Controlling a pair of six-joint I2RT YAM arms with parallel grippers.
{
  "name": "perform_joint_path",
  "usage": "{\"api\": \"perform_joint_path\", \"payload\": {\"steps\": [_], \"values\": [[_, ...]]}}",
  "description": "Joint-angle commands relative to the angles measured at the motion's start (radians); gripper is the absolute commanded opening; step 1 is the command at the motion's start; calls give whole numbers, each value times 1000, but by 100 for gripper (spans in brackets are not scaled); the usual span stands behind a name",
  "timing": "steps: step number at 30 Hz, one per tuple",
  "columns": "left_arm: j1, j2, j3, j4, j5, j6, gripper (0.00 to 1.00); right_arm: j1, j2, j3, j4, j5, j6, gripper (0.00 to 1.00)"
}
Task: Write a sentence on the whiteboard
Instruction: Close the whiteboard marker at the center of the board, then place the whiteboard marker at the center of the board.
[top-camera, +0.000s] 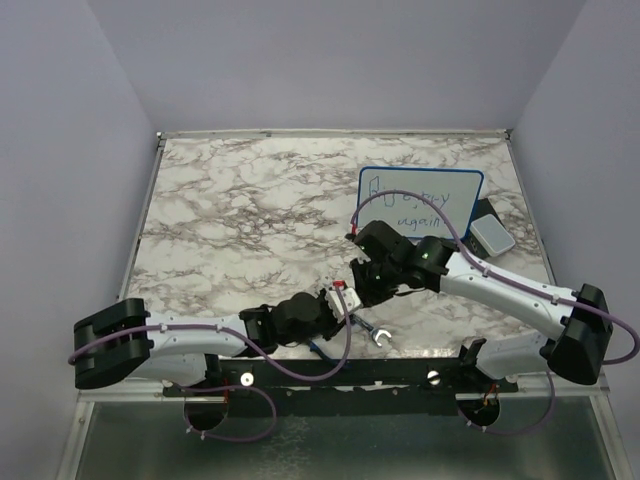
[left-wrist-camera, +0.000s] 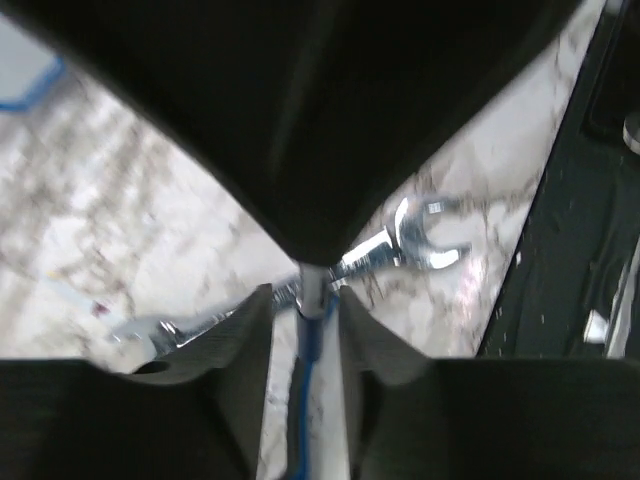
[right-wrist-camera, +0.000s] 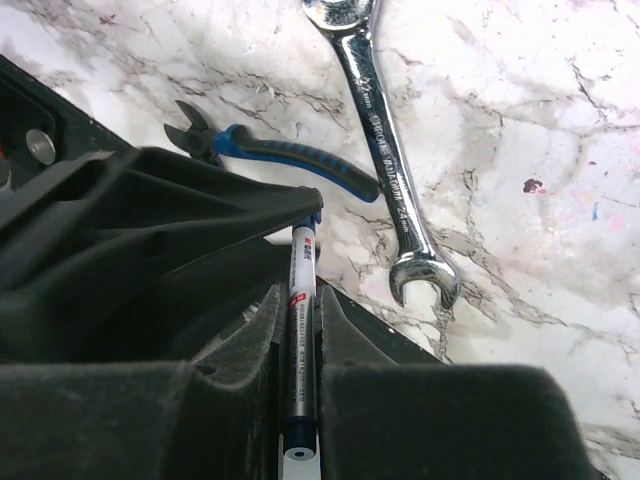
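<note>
Lilac walls (top-camera: 60, 150) close in a marbled worktop (top-camera: 220, 210). Near the front edge the 2 claws meet tip to tip, close to a wrench (right-wrist-camera: 385, 150) and blue-handled cutters (right-wrist-camera: 290, 160). The right claw (right-wrist-camera: 298, 300) is clamped on the barrel of a pen (right-wrist-camera: 299, 340), and the left claw (left-wrist-camera: 303, 300) is opening at the pen's blue end, likely its cap. Farther back on the right the whiteboard (top-camera: 465, 195) lies flat, well apart from the pen, with the sentence (top-camera: 425, 205) on it in 2 scrawled lines. The writing looks done, so this reads as capping. Next the right claw lets go too.
</note>
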Motion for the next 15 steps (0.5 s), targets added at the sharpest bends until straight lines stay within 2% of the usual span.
{"api": "perform_joint_path", "payload": {"steps": [1,3,7,10,13,15], "values": [[5,-71,72,76,-119,4,40,-2,-20,17,-9,83,36,1],[6,-80,63,54,-166,0,48,-16,-36,26,-5,115,40,1],[9,-111,37,32,-197,-27,53,-45,-65,15,29,205,54,1],[11,-135,19,23,-213,-55,61,-98,-100,-49,114,265,68,1],[27,-144,7,13,-224,-97,83,-150,-138,-139,282,274,74,1],[56,-144,6,0,-221,-147,90,-171,-140,-185,388,283,80,1]]}}
